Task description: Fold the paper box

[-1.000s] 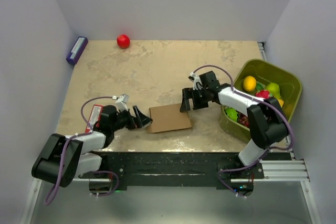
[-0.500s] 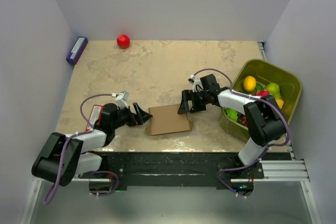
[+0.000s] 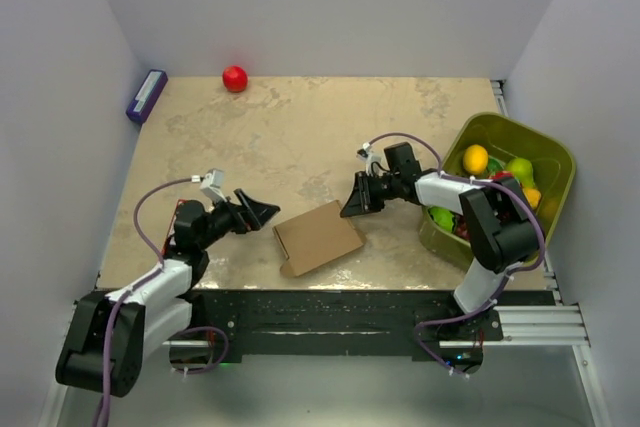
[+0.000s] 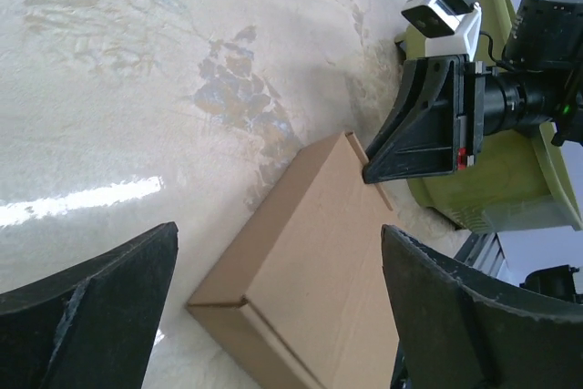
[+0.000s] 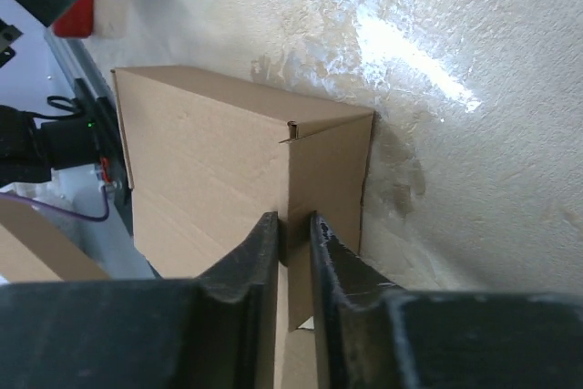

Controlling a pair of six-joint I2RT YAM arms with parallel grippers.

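While the right claw [image 3: 355,202] is pinched shut on a thin cardboard edge at one corner of the box [image 3: 318,237], the left claw [image 3: 258,214] is spread wide and holds nothing. Flat, brown and unmarked, the box lies on the table [image 3: 300,127] between the two claws. It reaches from the right claw's fingertips back toward the robot's base and across toward the left claw.

Its long axis runs roughly from one claw to the other, skewed so that the end by the right claw sits farther from the base. From the left claw, the box lies straight ahead. The left wrist camera frames it between that claw's open fingers, near but not touching. The short end facing this claw is free.

The right arm is the nearer one, already in contact. Any next fold likely depends on the left claw closing the gap along that long axis to reach the free end.
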